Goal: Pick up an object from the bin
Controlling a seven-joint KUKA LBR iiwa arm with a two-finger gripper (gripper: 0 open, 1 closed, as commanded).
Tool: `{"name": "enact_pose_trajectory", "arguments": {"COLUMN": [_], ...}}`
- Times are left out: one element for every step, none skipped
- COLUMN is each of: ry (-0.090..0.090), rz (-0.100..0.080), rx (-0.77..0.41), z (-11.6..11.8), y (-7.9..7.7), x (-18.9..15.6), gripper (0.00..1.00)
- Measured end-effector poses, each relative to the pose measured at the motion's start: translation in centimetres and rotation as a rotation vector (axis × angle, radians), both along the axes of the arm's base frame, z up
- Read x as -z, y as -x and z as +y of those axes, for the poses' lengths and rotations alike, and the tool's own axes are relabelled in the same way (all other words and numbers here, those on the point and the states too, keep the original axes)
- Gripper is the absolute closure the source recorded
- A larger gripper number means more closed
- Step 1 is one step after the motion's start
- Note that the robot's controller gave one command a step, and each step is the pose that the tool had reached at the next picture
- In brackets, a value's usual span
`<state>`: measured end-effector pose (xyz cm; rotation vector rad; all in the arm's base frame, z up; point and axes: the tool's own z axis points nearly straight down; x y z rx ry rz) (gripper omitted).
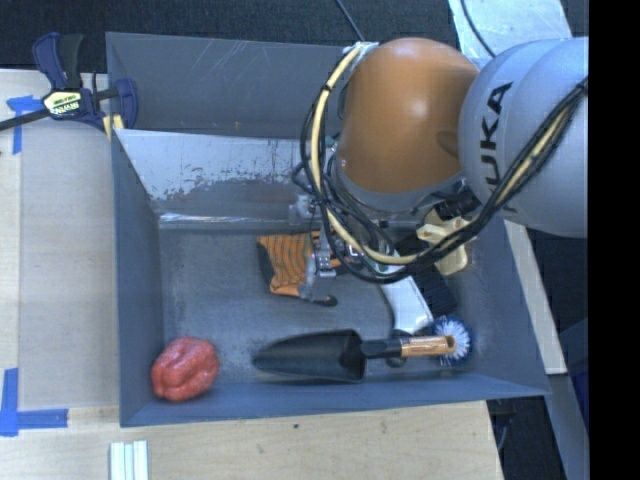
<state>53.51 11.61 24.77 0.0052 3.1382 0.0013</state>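
Nearest the front wall of the bin (300, 400), a red lumpy ball (185, 368) sits alone in the left corner. To its right lies a black scoop (310, 356) with a coppery handle (425, 346), whose end touches a small blue-bristled brush (452, 336). Just behind that is a white piece (410, 306), partly under the arm's cables. Further back, about mid-floor, lies an orange ribbed thing (283, 260), crumpled and soft-looking, and the claw (321, 280) is down at its right edge, touching it or very nearly so. From where I stand the big orange cover (400, 118) hides most of the claw, so I cannot tell whether it is released or clenched, nor whether it has any of the orange thing. My worry is that, set so far to one side, it might catch only a fold, and a limp thing could slip out on the lift. The handle and the white piece lie near too, and the cables could drag them.
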Motion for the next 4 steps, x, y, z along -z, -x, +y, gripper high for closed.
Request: {"name": "enact_pose_trajectory", "arguments": {"ry": [0.000, 0.001, -0.001, 0.002], "rz": [0.000, -0.002, -0.005, -0.007], "rx": [0.000, -0.288, 0.001, -0.241], "z": [0.0, -3.3, -0.5, -2.2], "y": [0.0, 1.2, -2.4, -0.7], "x": [0.0, -0.5, 3.7, 5.0], "gripper": [0.00, 0.00, 0.00, 0.00]}}
